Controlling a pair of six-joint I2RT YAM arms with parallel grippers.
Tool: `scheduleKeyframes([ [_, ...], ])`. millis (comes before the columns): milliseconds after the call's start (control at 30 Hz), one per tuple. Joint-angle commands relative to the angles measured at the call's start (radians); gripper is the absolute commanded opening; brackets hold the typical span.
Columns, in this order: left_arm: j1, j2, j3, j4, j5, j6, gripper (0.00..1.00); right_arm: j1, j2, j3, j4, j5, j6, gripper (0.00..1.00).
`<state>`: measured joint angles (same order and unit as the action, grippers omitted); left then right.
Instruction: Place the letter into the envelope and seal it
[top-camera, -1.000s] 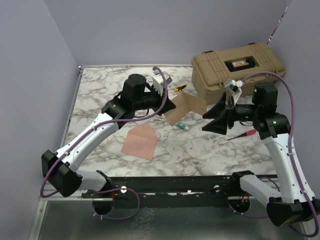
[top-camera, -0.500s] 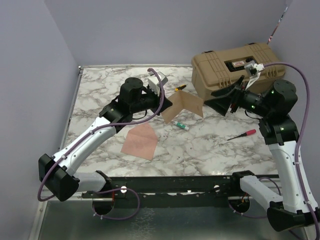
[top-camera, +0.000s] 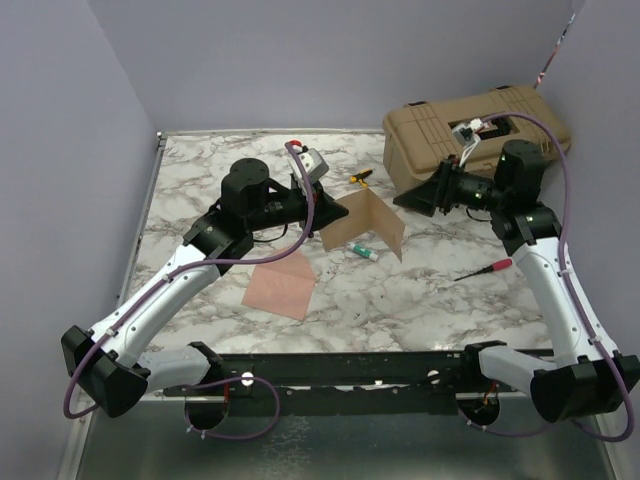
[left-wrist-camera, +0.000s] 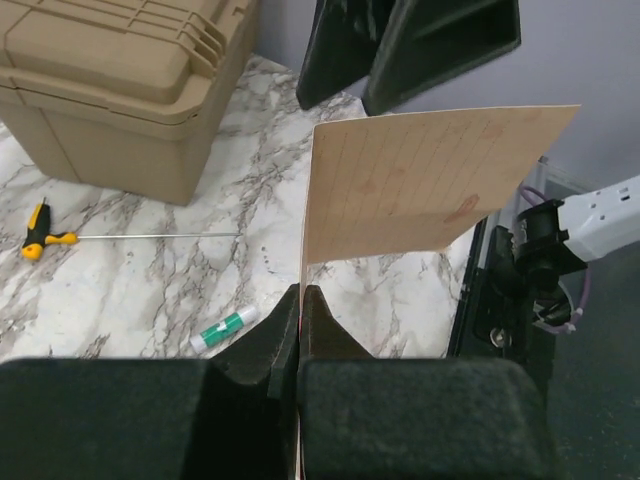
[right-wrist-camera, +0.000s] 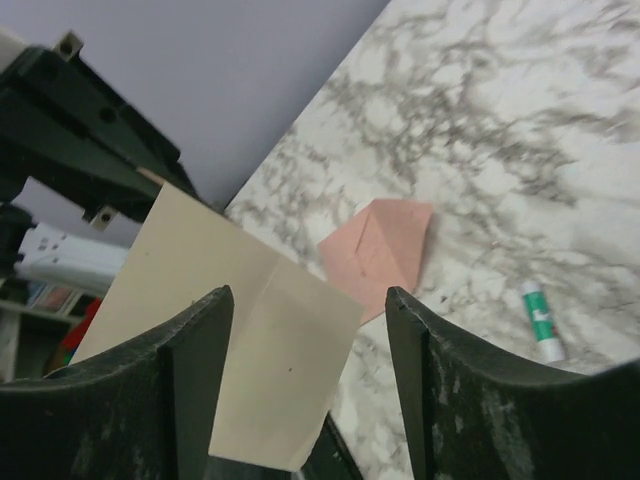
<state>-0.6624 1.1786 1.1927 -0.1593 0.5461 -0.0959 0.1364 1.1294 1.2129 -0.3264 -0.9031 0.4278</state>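
The letter (top-camera: 365, 222) is showing as a tan sheet with one upright crease (faint ruled lines are appearing in the left wrist view), bent into a shallow V. It is standing on edge above the marble table (top-camera: 420, 290), its long axis running left to right. The left gripper (top-camera: 322, 215) is pinching its near edge, arm reaching forward. The right gripper (top-camera: 415, 195) is hovering level just beside the far edge, fingers spread. The envelope (top-camera: 282, 283) is lying flat by the left forearm.

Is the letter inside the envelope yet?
No, the left gripper has its jaws shut on the letter, holding it up off the table, while the envelope lies flat and apart from it.
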Motion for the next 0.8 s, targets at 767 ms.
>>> scheduleKeyframes([
  [767, -0.001, -0.009, 0.012, 0.118, 0.309, -0.118, 0.0, 0.246, -0.013, -0.097, 0.206, -0.29, -0.092, 0.46],
])
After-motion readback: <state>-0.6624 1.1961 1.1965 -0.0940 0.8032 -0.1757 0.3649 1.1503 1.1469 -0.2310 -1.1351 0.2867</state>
